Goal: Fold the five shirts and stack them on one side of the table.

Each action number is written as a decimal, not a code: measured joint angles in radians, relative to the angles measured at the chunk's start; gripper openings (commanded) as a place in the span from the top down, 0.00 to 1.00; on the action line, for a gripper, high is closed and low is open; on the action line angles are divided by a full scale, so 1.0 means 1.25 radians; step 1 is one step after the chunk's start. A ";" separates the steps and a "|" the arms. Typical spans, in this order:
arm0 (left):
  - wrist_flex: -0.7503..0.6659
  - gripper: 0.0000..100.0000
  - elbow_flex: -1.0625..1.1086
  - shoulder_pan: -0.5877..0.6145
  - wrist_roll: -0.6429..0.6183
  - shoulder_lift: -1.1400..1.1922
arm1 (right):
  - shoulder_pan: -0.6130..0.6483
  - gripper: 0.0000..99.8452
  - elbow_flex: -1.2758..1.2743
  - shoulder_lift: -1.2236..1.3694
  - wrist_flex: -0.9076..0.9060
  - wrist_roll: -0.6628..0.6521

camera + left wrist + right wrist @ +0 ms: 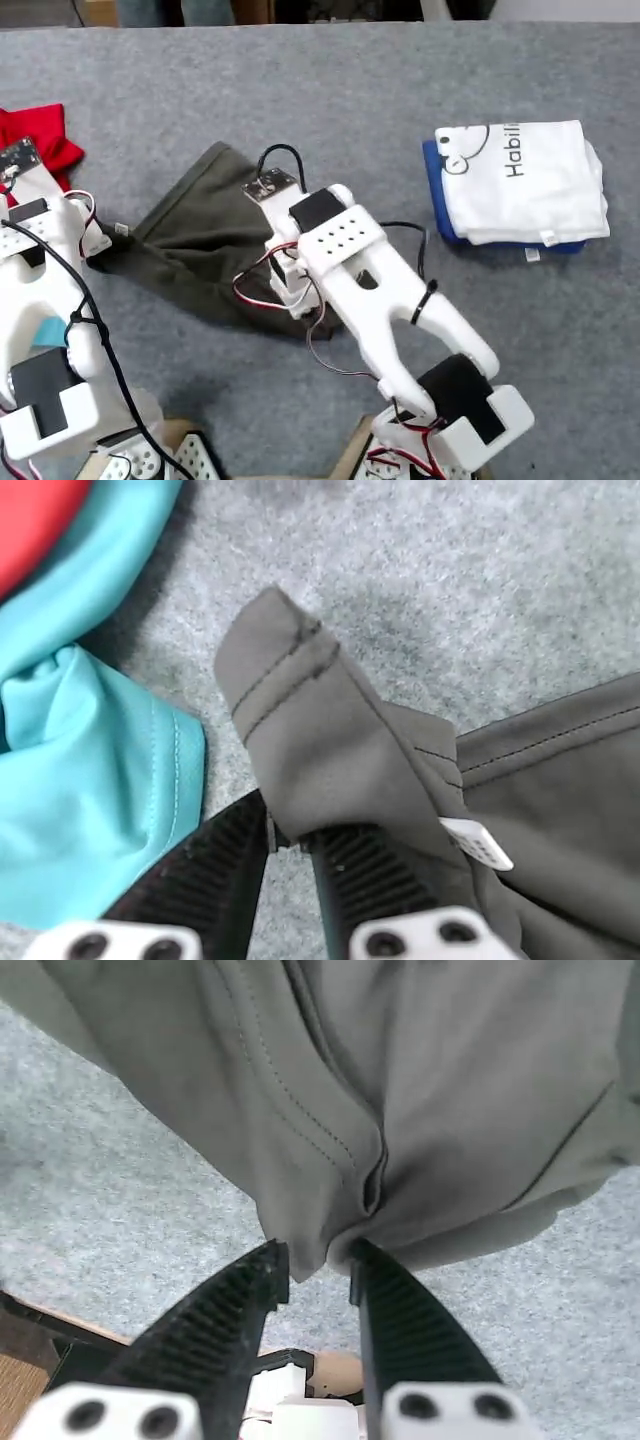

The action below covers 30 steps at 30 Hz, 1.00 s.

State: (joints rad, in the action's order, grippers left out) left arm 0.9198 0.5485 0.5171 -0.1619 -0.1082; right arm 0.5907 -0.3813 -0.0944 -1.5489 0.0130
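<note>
Olive shirt (200,235): crumpled in the middle of the grey table (350,90), with one arm at each end of it.
Left gripper (290,830): clenched on a stitched hem corner of the olive shirt. The cloth runs down between the ribbed fingers, and a small white tag (478,845) hangs just beside them.
Right gripper (318,1260): part open at a bunched fold at the olive shirt's edge, with the cloth at the fingertips but not pinched.
Seen from above: a folded white shirt (530,180) lies on a folded blue shirt (432,190) at the table's right side, well apart from the olive one.
Seen from the left wrist: a teal shirt (90,780) lies just beside the pinched corner, and a red shirt (30,520) lies past it.
Hidden: from above, the right arm covers its own fingers and the near edge of the olive shirt. The blue shirt shows only as a rim under the white one. The teal shirt is a sliver behind the left arm.
Cut off: the red shirt runs off the table's left edge in the high view.
</note>
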 measured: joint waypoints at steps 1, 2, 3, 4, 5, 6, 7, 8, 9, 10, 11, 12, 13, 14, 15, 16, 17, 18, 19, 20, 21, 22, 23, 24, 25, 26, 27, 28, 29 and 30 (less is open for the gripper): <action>0.000 0.97 0.000 0.000 0.000 0.000 | 0.000 0.89 0.000 0.000 0.000 0.000; 0.000 0.97 0.000 0.000 0.000 0.000 | 0.000 0.89 0.000 0.000 0.000 0.000; 0.000 0.97 0.000 0.000 0.000 0.000 | 0.000 0.89 0.000 0.000 0.000 0.000; 0.000 0.97 0.000 0.000 0.000 0.000 | 0.000 0.89 0.000 -0.001 0.000 0.000; 0.000 0.97 0.000 0.000 0.000 0.000 | 0.000 0.89 0.000 -0.001 0.000 0.000; 0.000 0.97 0.000 0.000 0.000 0.000 | 0.000 0.89 0.000 -0.006 0.000 0.000; 0.000 0.97 0.000 0.000 0.000 0.000 | 0.000 0.89 0.005 -0.016 -0.002 0.000; 0.000 0.97 0.000 0.000 0.000 0.000 | 0.000 0.89 0.021 -0.029 -0.010 0.000; 0.000 0.97 0.000 0.000 0.000 0.000 | 0.000 0.89 0.041 -0.049 -0.015 0.000; 0.000 0.97 0.000 0.000 0.000 0.000 | 0.000 0.89 0.060 -0.069 -0.028 0.000; 0.000 0.97 0.000 0.000 0.000 0.000 | 0.000 0.89 0.076 -0.090 -0.039 0.000; 0.000 0.97 0.000 0.000 0.000 0.000 | 0.000 0.89 0.091 -0.108 -0.047 0.000; 0.000 0.97 0.000 0.000 0.000 0.000 | 0.000 0.89 0.102 -0.124 -0.054 0.000; 0.000 0.97 0.000 0.000 0.000 0.000 | 0.000 0.89 0.108 -0.136 -0.060 0.000; 0.000 0.97 0.000 0.000 0.000 0.000 | 0.000 0.89 0.110 -0.142 -0.063 0.000; 0.000 0.97 0.000 0.000 0.000 0.000 | 0.000 0.89 0.110 -0.144 -0.063 0.000; 0.000 0.97 0.000 0.000 0.000 0.000 | 0.000 0.89 0.110 -0.144 -0.063 0.000; 0.000 0.97 0.000 0.000 0.000 0.000 | 0.000 0.89 0.109 -0.141 -0.063 0.000; 0.000 0.97 0.000 0.000 0.000 0.000 | 0.000 0.89 0.102 -0.134 -0.053 0.000; 0.000 0.97 0.000 0.000 0.000 0.000 | 0.000 0.89 0.087 -0.122 -0.039 0.000; 0.000 0.97 0.000 0.000 0.000 0.000 | 0.000 0.89 0.069 -0.107 -0.021 0.000; 0.000 0.97 0.000 0.000 0.000 0.000 | 0.000 0.89 0.049 -0.091 0.002 0.000; 0.000 0.97 0.000 0.000 0.001 0.000 | 0.000 0.89 0.028 -0.075 0.029 0.000; 0.000 0.97 0.000 0.000 0.001 0.000 | 0.000 0.89 0.011 -0.060 0.058 0.000; 0.000 0.97 0.000 0.000 0.001 0.000 | 0.000 0.89 -0.004 -0.043 0.087 0.000; 0.000 0.97 0.000 0.000 0.001 0.000 | 0.000 0.89 -0.015 -0.025 0.113 0.000; 0.000 0.97 0.000 0.000 0.001 0.000 | 0.000 0.89 -0.022 -0.005 0.133 0.000; 0.000 0.97 0.002 0.000 0.001 0.000 | -0.005 0.89 -0.022 0.015 0.149 0.000; 0.000 0.97 0.007 0.000 0.001 0.000 | -0.018 0.89 -0.022 0.029 0.162 0.000; 0.000 0.97 0.012 0.000 0.001 0.000 | -0.039 0.89 -0.022 0.041 0.171 -0.002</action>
State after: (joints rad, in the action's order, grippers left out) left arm 0.9198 0.5639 0.5171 -0.1603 -0.1082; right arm 0.5416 -0.4089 -0.0437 -1.3357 0.0100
